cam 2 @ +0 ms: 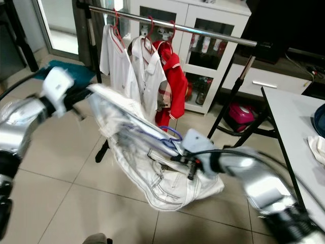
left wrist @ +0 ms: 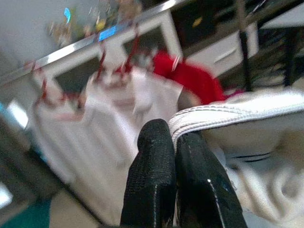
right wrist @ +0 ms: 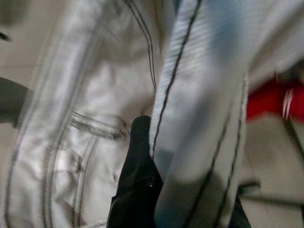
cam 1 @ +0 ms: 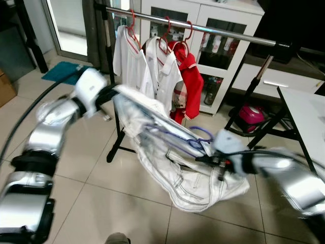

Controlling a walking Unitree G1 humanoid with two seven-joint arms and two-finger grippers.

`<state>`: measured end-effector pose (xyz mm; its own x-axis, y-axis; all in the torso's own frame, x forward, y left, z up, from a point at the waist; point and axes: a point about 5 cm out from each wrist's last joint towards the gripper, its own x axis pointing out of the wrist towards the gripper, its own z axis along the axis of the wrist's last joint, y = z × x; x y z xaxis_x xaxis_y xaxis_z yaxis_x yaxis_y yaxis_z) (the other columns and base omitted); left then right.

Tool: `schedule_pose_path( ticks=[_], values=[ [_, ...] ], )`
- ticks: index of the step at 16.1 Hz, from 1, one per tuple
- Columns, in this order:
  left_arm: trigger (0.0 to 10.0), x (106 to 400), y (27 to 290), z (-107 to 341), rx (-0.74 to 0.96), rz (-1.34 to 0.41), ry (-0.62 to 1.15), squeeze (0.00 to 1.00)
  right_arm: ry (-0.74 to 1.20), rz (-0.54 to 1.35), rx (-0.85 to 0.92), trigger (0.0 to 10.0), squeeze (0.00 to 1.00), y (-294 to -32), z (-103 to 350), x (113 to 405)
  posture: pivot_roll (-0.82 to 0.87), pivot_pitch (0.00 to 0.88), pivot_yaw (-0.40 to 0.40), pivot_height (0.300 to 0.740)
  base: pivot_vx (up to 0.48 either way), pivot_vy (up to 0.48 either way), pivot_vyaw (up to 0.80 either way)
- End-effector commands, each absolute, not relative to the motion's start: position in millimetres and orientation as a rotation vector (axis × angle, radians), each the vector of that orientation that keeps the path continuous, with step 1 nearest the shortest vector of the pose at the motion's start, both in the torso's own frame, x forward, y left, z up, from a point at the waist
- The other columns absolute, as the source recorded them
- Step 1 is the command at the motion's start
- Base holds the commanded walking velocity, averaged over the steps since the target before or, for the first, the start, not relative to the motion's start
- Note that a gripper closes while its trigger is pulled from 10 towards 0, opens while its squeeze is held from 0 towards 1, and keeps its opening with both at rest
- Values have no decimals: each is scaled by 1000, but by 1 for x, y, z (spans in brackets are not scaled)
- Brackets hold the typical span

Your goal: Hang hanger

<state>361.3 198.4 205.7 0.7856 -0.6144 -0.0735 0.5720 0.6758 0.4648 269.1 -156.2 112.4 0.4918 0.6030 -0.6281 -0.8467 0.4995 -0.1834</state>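
Holding a white garment (cam 1: 167,152) on a blue hanger (cam 1: 195,138) before the rail (cam 1: 203,28): left gripper (left wrist: 173,142) pinching its hem, right gripper (cam 1: 203,159) clamping its fabric.

You are looking at a left arm (cam 1: 48,137) wearing glossy silver shells split by black joint bands, ending in a white rounded wrist housing (cam 1: 90,90). Beside that housing, a thin black cable (cam 1: 30,114) is arcing outward. The right arm (cam 1: 289,178) is showing the same silver casing, with black cables trailing along it. The left gripper's (left wrist: 173,166) fingers (left wrist: 152,185) are looking matte black and finely textured.
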Motion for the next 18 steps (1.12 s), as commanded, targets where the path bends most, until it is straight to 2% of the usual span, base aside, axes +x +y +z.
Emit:
schedule_pose_path(
  ticks=[1,4,6,7,8,9,12,13,18],
  values=[
    [0,362,179,224,506,-713,-159,0,610,853,-565,0,0,-159,102,271,-31,0,-72,740,0,0,0],
    [0,358,158,217,505,-754,-158,0,666,848,-649,0,0,-153,89,269,-33,0,-75,740,0,0,0],
    [0,348,134,221,436,-838,-197,0,745,830,-785,0,0,-161,75,268,-31,0,-80,740,0,0,0],
    [824,338,123,221,422,-900,-207,0,782,808,-836,0,0,-167,69,269,-29,0,-85,740,0,0,0],
    [824,336,122,219,436,-905,-198,0,789,798,-840,0,0,-168,69,271,-29,0,-85,740,0,0,0],
    [0,341,136,208,526,-827,-136,0,768,807,-785,0,0,-168,74,273,-27,0,-92,740,0,0,0],
    [0,351,182,191,821,-627,6,0,709,883,-653,0,0,-180,92,269,-25,0,-96,740,0,0,0],
    [0,352,201,188,921,-547,64,0,660,964,-609,0,0,-184,99,264,-25,0,-94,740,0,0,0],
    [0,356,251,185,930,-324,158,0,499,1205,-389,0,0,-185,134,240,-26,0,-85,740,0,0,0]
  ],
)
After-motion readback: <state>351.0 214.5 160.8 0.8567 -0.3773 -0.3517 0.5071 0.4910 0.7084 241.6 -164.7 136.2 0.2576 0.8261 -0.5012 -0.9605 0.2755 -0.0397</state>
